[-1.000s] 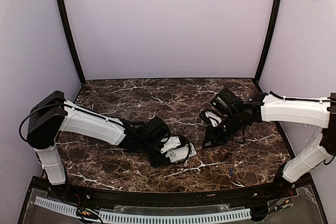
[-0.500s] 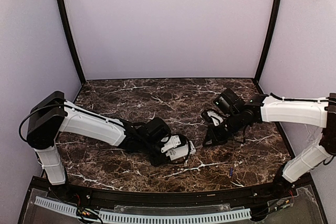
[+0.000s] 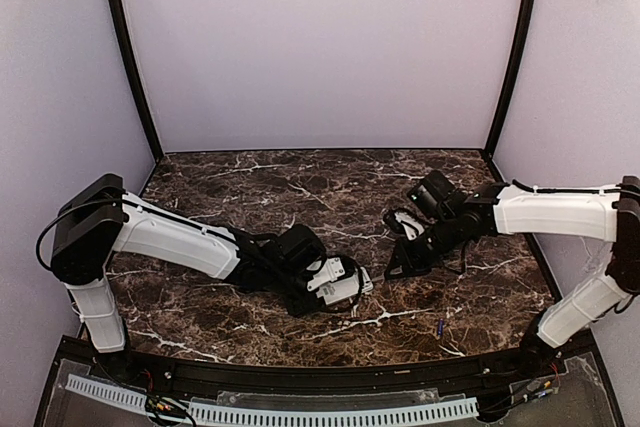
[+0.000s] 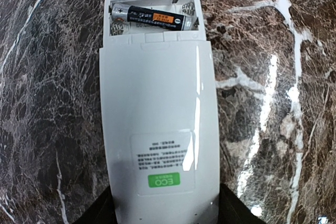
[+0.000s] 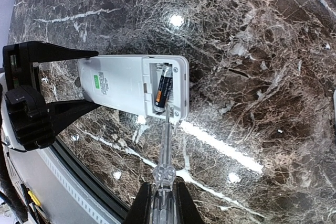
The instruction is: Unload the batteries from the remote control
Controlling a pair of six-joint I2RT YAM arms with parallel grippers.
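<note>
— White plastic rectangular remote control is clamped at its label end by the left claw, back upward, so that the open compartment is presented.
— And the right claw?
— It is closed on a clear-handled screwdriver, whose tip is set beside the black, orange-labelled cylindrical battery, apparently to lever it out. That battery is seated at the remote's end farthest from the left claw.
</note>
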